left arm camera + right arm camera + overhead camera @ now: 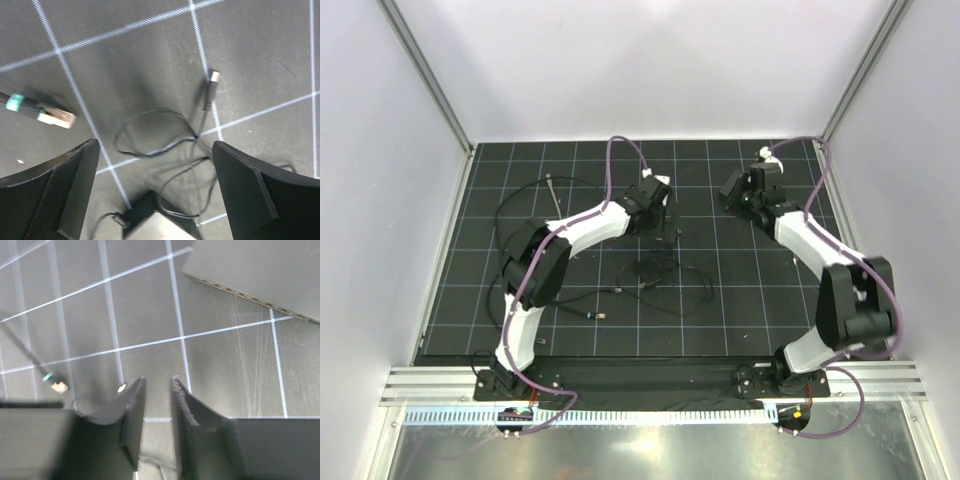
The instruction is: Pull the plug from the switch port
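Since the plug (55,116) lies loose on the mat (750,310), its clear tip in no socket and its teal-banded cable trailing away, the pull looks done. What is left seems to be checking the result and backing away. The next move would call for lifting the arms straight off without snagging the thin wires looped around the small black block (155,220) and the barrel connector (212,77).

The switch port cannot be made out. Only a corner of a flat black box (250,280) shows at the upper right of the right wrist view, well apart from the plug. The overhead view shows part of it beside the right gripper.

The left arm (585,228) reaches from the near left to the middle of the mat. The left gripper (155,147) points down over the wires, its fingers wide apart and empty, with the plug just to one side of them. The right arm (810,240) bends out to the far right. The right gripper (157,385) is turned towards the centre and hovers above the mat. Its fingers are nearly together, a thin gap between them, holding nothing.
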